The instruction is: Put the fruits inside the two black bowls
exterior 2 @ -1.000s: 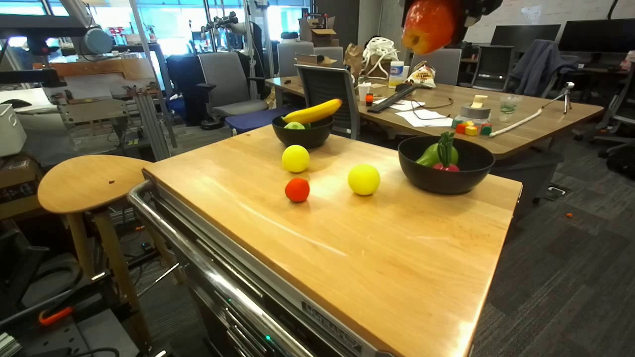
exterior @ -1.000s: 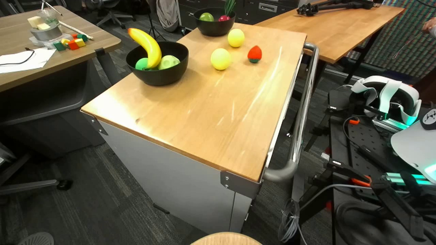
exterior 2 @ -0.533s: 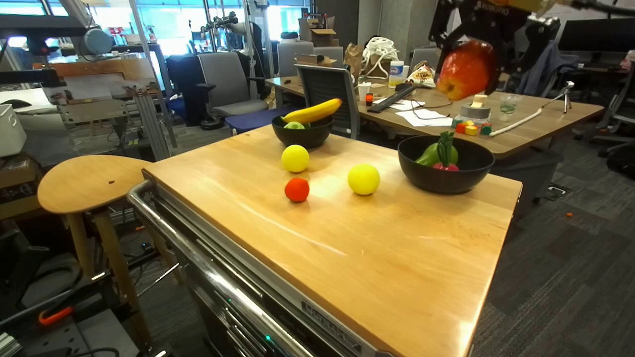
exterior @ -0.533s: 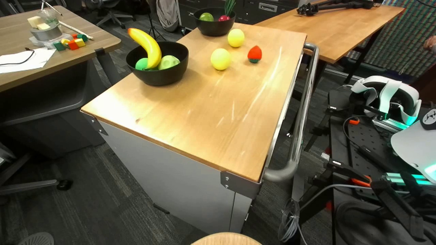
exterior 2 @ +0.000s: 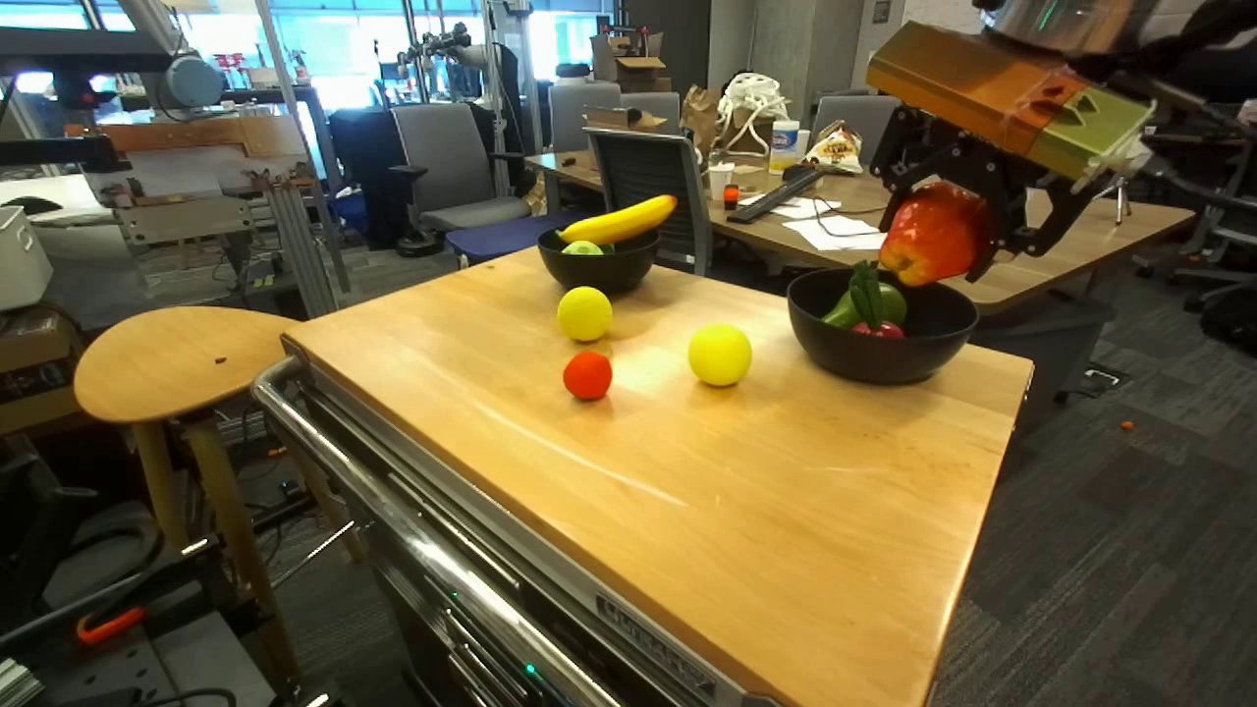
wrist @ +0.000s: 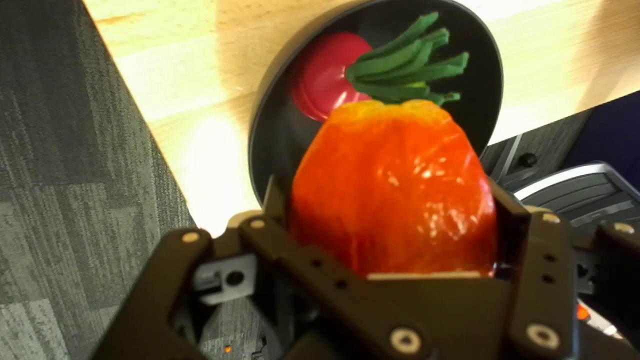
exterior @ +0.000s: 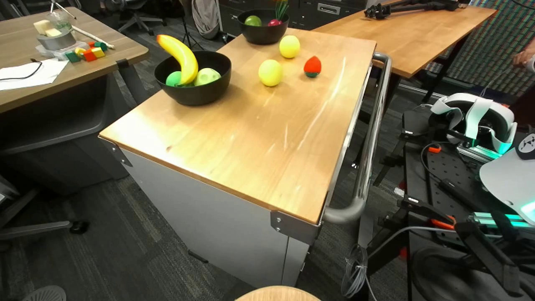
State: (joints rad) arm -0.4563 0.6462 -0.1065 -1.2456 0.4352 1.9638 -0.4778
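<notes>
Your gripper (wrist: 392, 200) clasps the red apple (exterior 2: 931, 236) above the radish bowl (exterior 2: 884, 365).
Inside that black bowl you have the radish (wrist: 327, 75), its green leaves (wrist: 390, 70) and a green fruit (exterior 2: 893, 302); the banana bowl (exterior: 196, 96), also black, holds a banana (exterior: 184, 58) and at least two green fruits (exterior: 207, 77). Two yellow balls (exterior: 271, 72) and a strawberry (exterior: 312, 65) sit outside both bowls, on the wooden top (exterior: 250, 138). Your wrist view looks down on the radish, with the apple hiding part of its bowl; you cannot tell there whether apple and leaves touch. The green fruit shows plainly in both exterior views, and the strawberry's green cap (exterior: 311, 75) shows in an exterior view.
</notes>
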